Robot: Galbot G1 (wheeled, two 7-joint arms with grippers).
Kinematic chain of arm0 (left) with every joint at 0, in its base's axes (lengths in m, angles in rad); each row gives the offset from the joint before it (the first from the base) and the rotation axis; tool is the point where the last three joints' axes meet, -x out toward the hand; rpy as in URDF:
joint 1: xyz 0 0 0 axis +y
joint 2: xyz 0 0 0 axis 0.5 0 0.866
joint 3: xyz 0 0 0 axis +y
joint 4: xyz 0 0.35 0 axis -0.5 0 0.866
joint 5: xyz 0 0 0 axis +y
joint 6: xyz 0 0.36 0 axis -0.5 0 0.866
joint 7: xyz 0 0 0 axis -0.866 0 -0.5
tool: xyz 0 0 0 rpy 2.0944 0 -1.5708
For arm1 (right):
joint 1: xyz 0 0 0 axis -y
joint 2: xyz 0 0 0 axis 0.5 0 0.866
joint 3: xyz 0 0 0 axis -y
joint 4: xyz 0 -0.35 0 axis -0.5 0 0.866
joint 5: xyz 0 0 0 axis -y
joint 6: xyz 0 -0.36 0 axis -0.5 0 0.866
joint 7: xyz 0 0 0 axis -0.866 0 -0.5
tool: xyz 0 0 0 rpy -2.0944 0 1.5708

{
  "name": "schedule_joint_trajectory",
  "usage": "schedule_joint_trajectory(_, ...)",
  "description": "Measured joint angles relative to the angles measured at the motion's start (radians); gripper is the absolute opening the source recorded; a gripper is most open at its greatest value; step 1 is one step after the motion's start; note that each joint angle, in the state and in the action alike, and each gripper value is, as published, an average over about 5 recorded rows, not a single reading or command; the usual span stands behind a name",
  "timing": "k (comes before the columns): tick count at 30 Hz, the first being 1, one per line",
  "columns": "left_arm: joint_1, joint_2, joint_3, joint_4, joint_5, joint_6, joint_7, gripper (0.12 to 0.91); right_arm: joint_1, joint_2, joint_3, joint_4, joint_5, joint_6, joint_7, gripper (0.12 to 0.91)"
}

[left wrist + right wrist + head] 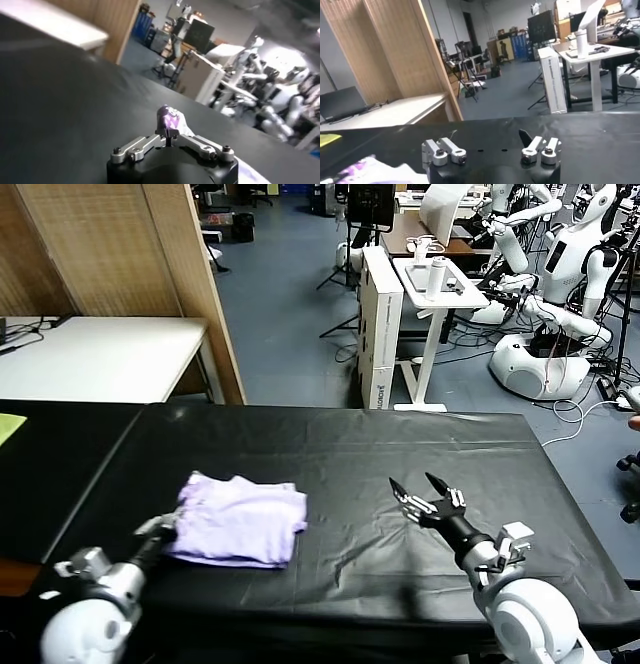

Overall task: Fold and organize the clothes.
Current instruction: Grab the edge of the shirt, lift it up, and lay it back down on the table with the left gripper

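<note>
The clothes (240, 519), a pale lavender T-shirt, lie bunched in a rough folded heap on the black table (400, 444), left of centre. My left gripper (165, 529) sits at the heap's near-left edge. In the left wrist view this gripper (167, 134) is shut on a raised pinch of the lavender fabric (169, 117), which shows a purple print. My right gripper (418, 486) hovers over bare table to the right of the shirt, open with nothing between its fingers. The right wrist view shows that gripper (487, 145) with its jaws spread wide and a corner of the shirt (365, 170) off to one side.
A yellow-green cloth (8, 426) lies at the far left edge. Behind the black table stand a white table (100, 354) and a wooden screen (130, 244). Other robots and a white cart (430, 284) stand farther back on the right.
</note>
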Motion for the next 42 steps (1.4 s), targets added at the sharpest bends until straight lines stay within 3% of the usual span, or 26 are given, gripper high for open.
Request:
schedule_joint_trajectory(9,0.043,0.199,-0.163,-0.034,0.032,-0.013,-0.008,0.154,0.019,0.022,-0.036,-0.017,-0.015,0.000,0.004,0.907)
schedule_joint_trajectory(16,0.071,0.213,-0.178,-0.142,0.004,0.048,-0.061,0.154,0.014,0.034,-0.051,-0.021,-0.029,0.001,0.004,0.907)
schedule_joint_trajectory(22,0.053,0.115,-0.026,-0.272,-0.027,0.139,-0.141,0.154,0.007,0.038,-0.059,-0.022,-0.041,0.001,0.004,0.907)
schedule_joint_trajectory(25,0.028,0.039,0.090,-0.302,-0.029,0.154,-0.169,0.154,0.002,0.043,-0.060,-0.024,-0.050,0.001,0.003,0.907)
schedule_joint_trajectory(31,-0.021,-0.106,0.289,-0.275,0.051,0.132,-0.166,0.154,-0.005,0.049,-0.063,-0.030,-0.066,0.002,0.002,0.907)
schedule_joint_trajectory(37,-0.041,-0.207,0.407,-0.197,0.115,0.101,-0.151,0.157,0.010,0.048,-0.079,-0.036,-0.067,-0.006,0.005,0.907)
schedule_joint_trajectory(40,-0.050,-0.230,0.437,-0.182,0.121,0.101,-0.148,0.243,0.026,0.044,-0.100,-0.046,-0.053,-0.025,0.013,0.907)
schedule_joint_trajectory(42,-0.052,-0.235,0.447,-0.184,0.119,0.103,-0.146,0.368,0.040,0.041,-0.122,-0.055,-0.027,-0.046,0.029,0.907)
